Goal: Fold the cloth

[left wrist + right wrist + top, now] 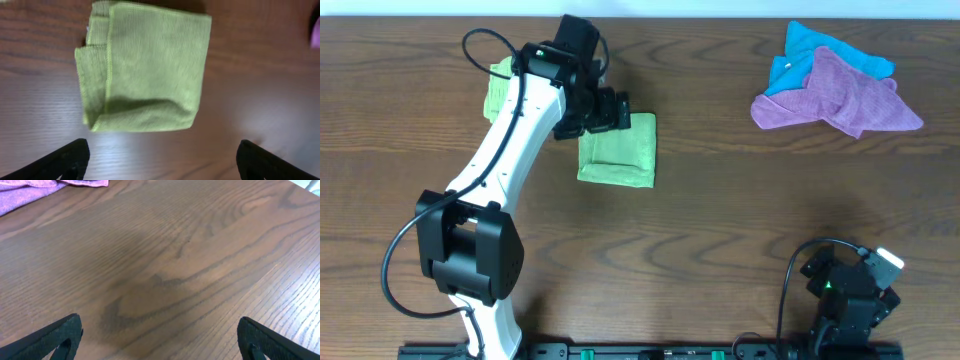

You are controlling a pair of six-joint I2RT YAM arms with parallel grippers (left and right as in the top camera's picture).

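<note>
The cloth is a light yellow-green towel lying folded into a small rectangle on the wooden table, left of centre. In the left wrist view the cloth fills the upper middle, with layered hemmed edges along its left side. My left gripper hovers just short of the cloth's near edge, open, with only bare wood between its fingers. In the overhead view the left gripper sits over the cloth's far edge. My right gripper is open over bare table, far from the cloth.
A second green cloth lies partly hidden behind the left arm at the far left. A purple cloth overlaps a blue cloth at the far right. The right arm rests at the near right edge.
</note>
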